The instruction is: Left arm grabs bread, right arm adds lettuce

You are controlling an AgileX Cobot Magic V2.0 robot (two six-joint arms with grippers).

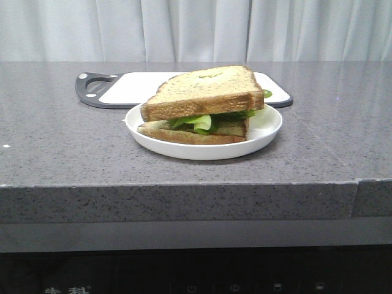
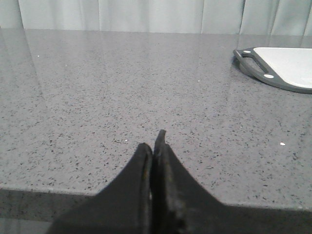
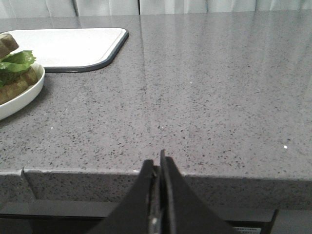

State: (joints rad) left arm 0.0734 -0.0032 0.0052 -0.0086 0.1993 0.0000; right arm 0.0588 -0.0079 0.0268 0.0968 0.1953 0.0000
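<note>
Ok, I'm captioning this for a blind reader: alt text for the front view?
A sandwich sits on a white plate on a grey speckled counter: thick toast slice on top, green lettuce beneath, a thinner slice underneath. A white cutting board lies behind; no arms show.

The plate (image 1: 184, 149) is the one obstacle near the counter's (image 1: 61, 153) front edge, stacked with the bread (image 1: 205, 92) over lettuce (image 1: 199, 121) and a lower slice (image 1: 190, 133). Directly behind the plate, touching or nearly so, the cutting board (image 1: 122, 86) lies flat and low. Left of the plate the counter is bare to its edge; right of the plate it is bare too. Above the bread nothing hangs.
</note>
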